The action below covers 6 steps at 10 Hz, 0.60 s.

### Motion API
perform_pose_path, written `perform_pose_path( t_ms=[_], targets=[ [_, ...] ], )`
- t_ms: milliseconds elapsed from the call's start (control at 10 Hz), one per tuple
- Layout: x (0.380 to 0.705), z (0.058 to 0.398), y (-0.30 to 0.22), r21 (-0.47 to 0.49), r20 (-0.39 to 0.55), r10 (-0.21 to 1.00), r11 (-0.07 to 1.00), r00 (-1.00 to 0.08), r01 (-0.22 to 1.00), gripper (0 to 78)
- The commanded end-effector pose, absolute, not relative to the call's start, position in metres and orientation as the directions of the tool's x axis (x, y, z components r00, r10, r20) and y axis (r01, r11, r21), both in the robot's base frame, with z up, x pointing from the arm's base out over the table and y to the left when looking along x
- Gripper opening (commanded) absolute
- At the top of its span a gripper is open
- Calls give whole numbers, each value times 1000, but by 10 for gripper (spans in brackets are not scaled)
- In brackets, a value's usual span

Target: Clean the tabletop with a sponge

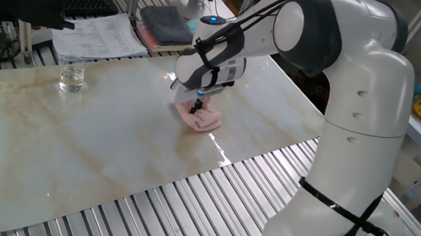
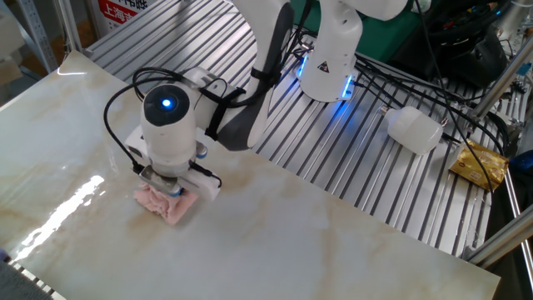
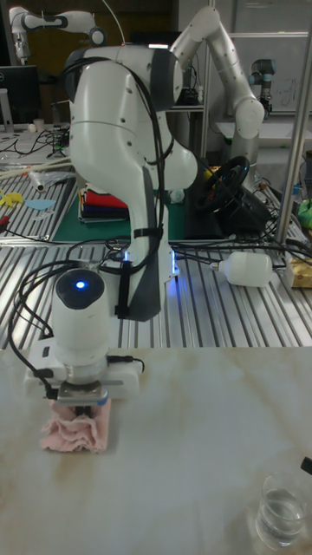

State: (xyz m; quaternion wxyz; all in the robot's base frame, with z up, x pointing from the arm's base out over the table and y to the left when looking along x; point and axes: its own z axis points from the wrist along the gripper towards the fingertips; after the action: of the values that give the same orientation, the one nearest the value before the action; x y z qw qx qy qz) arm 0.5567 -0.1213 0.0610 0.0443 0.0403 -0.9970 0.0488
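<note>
The sponge (image 1: 204, 118) (image 2: 165, 205) (image 3: 76, 434) is a pale pink wrinkly pad lying on the tabletop (image 1: 76, 144) (image 2: 316, 242) (image 3: 191, 468), a glossy cream marble-look sheet. My gripper (image 1: 198, 105) (image 2: 164, 188) (image 3: 80, 411) points straight down onto the sponge, its fingers shut on the pad and pressing it against the sheet. The fingertips are mostly hidden by the gripper body in the other fixed view and the tall view.
A clear glass (image 1: 71, 74) (image 3: 282, 510) stands on the sheet away from the sponge. Folded grey cloths (image 1: 165, 22) and papers (image 1: 98, 36) lie beyond the far edge. Ribbed metal slats (image 1: 210, 203) border the sheet. A white light bulb lies on the slats.
</note>
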Motion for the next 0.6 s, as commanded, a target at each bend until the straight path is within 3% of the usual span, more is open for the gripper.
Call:
perform_pose_path(
  t_ms=[100,600],
  targets=[
    [556,30,-156,-81,53,-102,991,-993,-106,11],
    [557,41,-160,-34,73,-93,995,-993,-96,11]
  ],
)
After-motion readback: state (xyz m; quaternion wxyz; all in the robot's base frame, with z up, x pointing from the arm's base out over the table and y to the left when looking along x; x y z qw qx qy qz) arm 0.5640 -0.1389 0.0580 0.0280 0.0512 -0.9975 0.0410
